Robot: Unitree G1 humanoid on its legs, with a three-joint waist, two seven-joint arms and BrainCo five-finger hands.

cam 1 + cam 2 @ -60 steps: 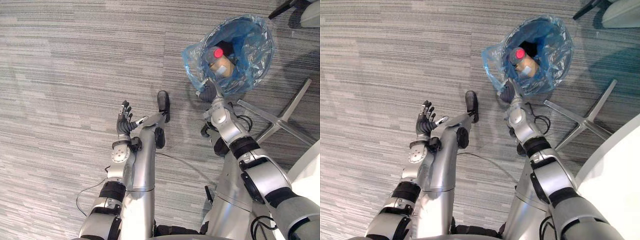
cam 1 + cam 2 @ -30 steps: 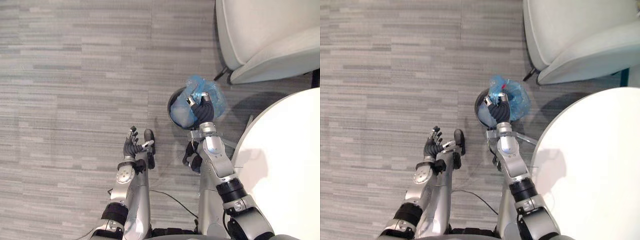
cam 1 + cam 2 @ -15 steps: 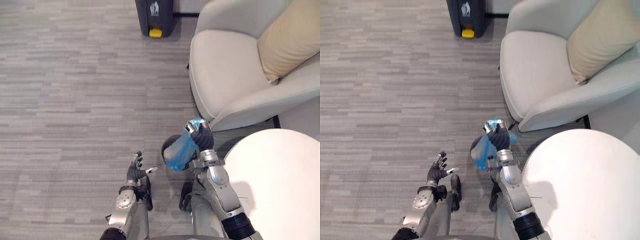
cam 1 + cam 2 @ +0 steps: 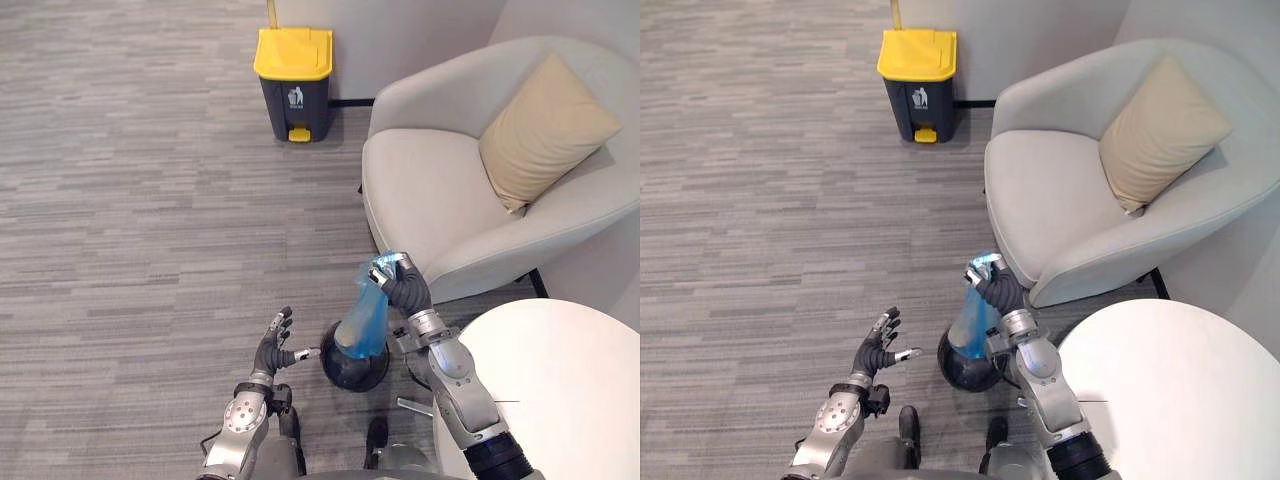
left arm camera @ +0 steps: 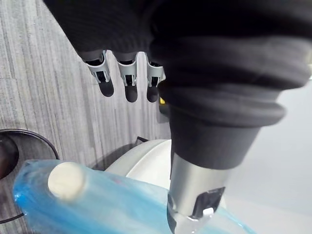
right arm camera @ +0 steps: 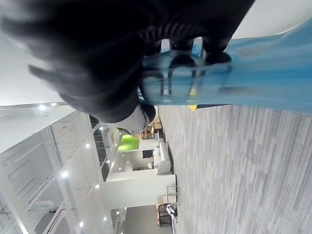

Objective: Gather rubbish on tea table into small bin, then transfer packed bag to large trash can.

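Left eye view: right hand (image 4: 402, 283) is clenching the neck of the bag (image 4: 365, 320), which is hanging down to the mouth of the bin (image 4: 352, 370) at 6 o'clock. At the bin's 9 o'clock the left hand (image 4: 272, 350) is hovering, fingers relaxed, empty. At 11 o'clock the trash can (image 4: 293, 70) is standing.

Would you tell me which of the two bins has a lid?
The large grey bin by the wall, with a yellow lid; the small black bin below the blue bag has none.

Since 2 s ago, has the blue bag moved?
Yes: up. The right hand has pulled the blue bag, which lined the small bin, mostly above its rim.
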